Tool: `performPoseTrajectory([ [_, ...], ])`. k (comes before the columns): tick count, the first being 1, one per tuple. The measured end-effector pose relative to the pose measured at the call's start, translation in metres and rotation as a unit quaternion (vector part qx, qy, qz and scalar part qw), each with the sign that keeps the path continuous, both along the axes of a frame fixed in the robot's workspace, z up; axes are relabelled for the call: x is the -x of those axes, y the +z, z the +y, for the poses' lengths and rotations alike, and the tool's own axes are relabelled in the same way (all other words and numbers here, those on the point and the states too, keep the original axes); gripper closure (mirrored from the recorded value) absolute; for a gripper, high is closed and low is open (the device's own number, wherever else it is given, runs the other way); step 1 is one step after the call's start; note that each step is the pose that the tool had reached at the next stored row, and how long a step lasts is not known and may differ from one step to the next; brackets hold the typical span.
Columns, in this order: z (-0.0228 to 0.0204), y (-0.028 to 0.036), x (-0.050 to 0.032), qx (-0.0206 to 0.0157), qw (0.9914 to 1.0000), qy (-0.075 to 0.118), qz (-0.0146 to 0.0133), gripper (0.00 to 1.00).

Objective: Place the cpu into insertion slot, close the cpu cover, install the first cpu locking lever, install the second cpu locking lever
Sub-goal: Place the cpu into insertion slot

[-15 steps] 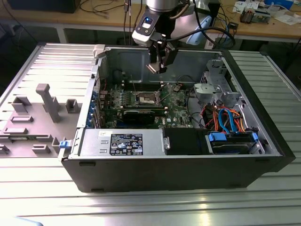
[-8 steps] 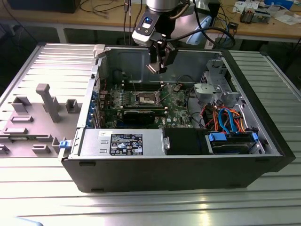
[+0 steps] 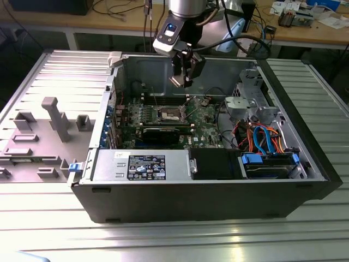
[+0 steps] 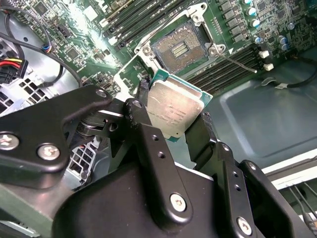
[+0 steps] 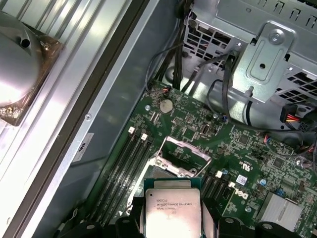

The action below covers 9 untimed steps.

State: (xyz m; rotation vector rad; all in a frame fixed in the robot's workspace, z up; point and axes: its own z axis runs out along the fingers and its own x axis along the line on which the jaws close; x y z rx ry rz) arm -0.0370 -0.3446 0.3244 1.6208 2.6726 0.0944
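the pincer is seen pressed onto the cpu, which is pinched by two opposite edges between the black fingers. the fingers are spread only as far as the chip is wide. the chip's silvery-grey top is turned toward both wrist cameras, and its green rim is shown at the free edge. in the exterior view the pincer is held up inside the open computer case, above the green circuit board and apart from it, so the cpu is carried clear of the board and is not seated.

the insertion slot is found on the board just beyond the chip, with its dark centre uncovered. in the first wrist view it is partly hidden behind the chip. the cpu cover is seen tipped up off the slot there, its square cut-out open. a thin metal lever is swung out beside the slot. long narrow memory slots are ranged on either side.

a black expansion card is set near the slot, on the side toward the power supply. a metal drive cage and coloured cables are crowded toward the exterior view's right, well apart from the pincer. the case is laid on a ribbed metal surface, and grey fixtures are stood on it at the exterior view's left.
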Motion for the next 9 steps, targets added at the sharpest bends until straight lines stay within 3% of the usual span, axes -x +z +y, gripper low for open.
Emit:
performPoseTrajectory([
  [4,0.0000,-0.0049,0.0003,0.0009,0.99977,-0.021,0.0000,0.45],
  [9,0.0000,-0.0108,0.0043,0.0010,0.99971,-0.024,0.0000,0.45],
])
